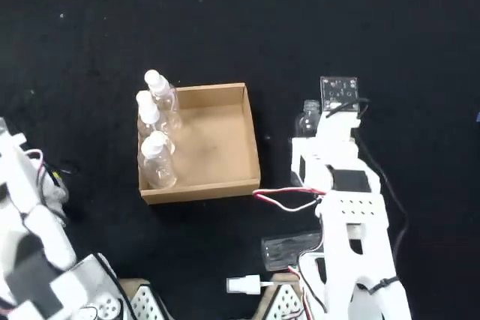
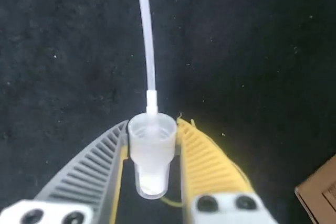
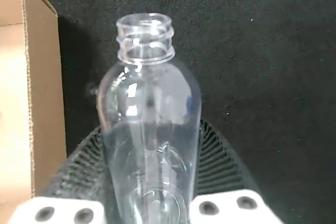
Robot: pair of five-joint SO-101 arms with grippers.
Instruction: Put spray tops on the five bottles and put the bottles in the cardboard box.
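Left tool (image 2: 152, 129) is pinching a spray top (image 2: 152, 156) by its body. Its dip tube (image 2: 147, 40) points straight away from the wrist, over bare black tabletop (image 2: 63, 35).

Right tool (image 3: 152, 135) is closed around the lower body of an open bottle (image 3: 149, 108), whose neck is uncapped. In the high view this bottle stands right of centre, near the right wall of the cardboard box (image 1: 251, 136) but apart from it.

Three capped bottles (image 1: 157, 129) stand in a row along the box's left wall. At lower centre a loose spray top (image 1: 244, 284) lies on the tabletop. Just above it is what we take for a clear bottle (image 1: 289, 251) on its side, close against the right arm.

By our count that is three boxed, one held and one waiting.

Risks as we judge them:
- The tube is long and thin. If it arrives off-centre it will catch the neck rim and bend or flick rather than enter.
- The top is held by two smooth sides, so pressing it down could make it swivel or slide in the pinch.
- The bottle is gripped low and is clear and slick, so a sideways push at the neck could tilt it.
- The lying bottle and the loose top sit beside the right arm, and a swing toward the box could knock or roll them.
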